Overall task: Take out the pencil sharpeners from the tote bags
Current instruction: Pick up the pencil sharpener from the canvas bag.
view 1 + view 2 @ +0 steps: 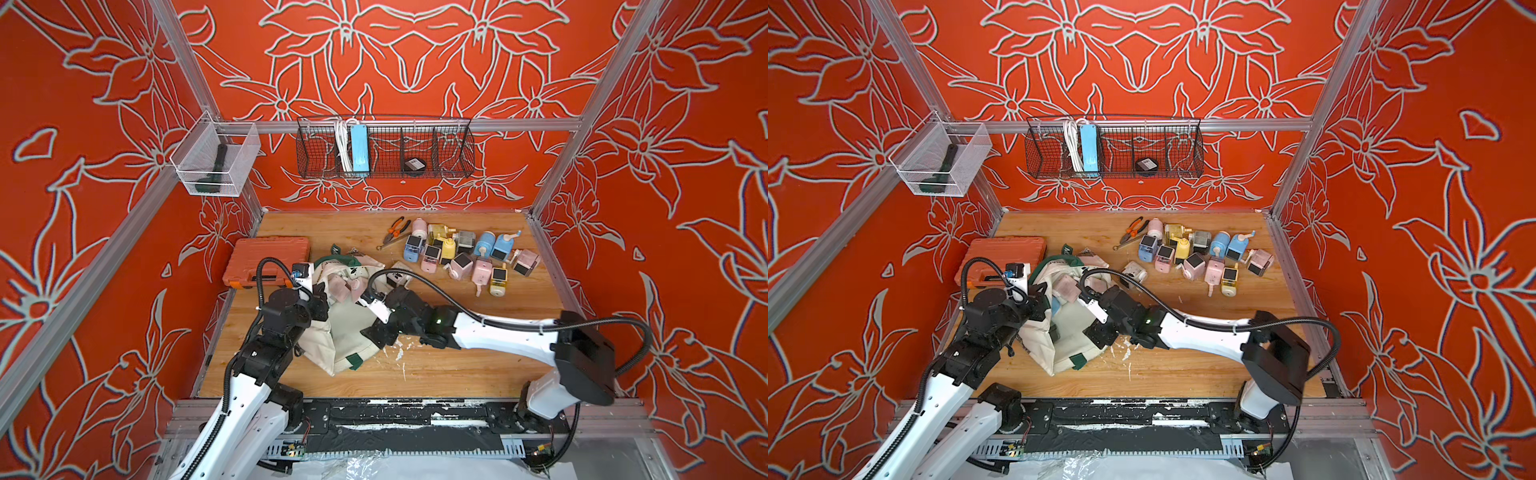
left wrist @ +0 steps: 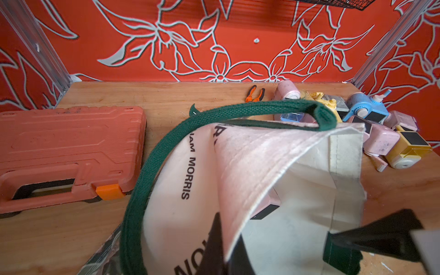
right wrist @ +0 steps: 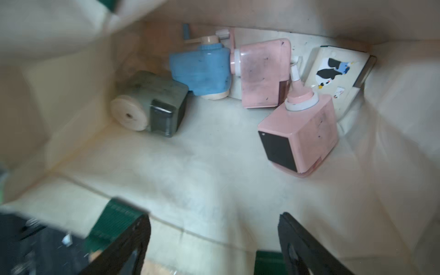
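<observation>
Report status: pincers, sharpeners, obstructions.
Left pincer shut on tote bag rim. Right pincer open at bag mouth. Five pencil sharpeners inside. Nothing blocking them.

Wooden table: tote, sharpeners, case, pliers

Bright even light, soft shadows in both top views; motion blur inside the tote bag.

Left claw clamped, right claw spread wide, arms angled inward
</observation>
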`<act>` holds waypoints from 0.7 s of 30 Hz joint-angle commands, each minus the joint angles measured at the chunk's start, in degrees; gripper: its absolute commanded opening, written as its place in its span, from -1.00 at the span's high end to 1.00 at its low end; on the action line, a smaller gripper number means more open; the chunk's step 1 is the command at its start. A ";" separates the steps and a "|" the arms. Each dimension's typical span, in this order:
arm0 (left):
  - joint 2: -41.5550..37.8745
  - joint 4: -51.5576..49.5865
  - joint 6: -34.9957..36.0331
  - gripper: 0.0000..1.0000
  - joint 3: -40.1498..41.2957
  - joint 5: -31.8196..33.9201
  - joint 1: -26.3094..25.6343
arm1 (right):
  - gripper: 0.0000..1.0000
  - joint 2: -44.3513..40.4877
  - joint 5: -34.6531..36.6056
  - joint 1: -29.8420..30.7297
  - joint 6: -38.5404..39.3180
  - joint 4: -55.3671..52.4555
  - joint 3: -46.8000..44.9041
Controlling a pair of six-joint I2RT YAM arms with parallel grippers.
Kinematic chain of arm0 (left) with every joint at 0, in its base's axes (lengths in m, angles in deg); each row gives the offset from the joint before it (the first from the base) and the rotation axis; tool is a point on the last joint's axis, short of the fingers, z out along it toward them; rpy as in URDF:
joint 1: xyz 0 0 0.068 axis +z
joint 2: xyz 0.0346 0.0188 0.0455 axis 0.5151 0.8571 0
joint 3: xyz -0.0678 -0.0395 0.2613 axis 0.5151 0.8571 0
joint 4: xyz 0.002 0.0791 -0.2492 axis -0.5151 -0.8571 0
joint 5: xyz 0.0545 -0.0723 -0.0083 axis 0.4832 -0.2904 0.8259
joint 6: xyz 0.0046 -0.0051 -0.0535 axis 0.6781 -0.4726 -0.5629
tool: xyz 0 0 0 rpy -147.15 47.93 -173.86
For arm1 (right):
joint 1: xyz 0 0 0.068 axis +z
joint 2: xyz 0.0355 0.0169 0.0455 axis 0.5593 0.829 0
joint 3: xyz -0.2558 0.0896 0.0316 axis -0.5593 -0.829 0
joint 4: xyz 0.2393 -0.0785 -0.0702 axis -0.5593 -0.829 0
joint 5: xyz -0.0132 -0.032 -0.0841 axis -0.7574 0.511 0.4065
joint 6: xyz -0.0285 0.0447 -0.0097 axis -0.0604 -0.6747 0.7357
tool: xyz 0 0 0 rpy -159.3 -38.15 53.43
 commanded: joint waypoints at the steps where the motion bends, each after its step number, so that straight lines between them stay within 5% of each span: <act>1: -0.09 1.69 0.00 1.00 0.32 0.18 0.40 | -0.80 5.59 13.93 0.05 2.04 0.74 5.79; 11: -0.26 1.85 0.00 1.00 0.32 -0.17 0.33 | -0.97 20.99 26.38 0.14 6.22 1.02 16.42; 21: -0.26 1.96 0.09 1.00 0.41 -0.61 0.33 | -0.84 29.91 36.36 0.05 8.20 7.03 20.65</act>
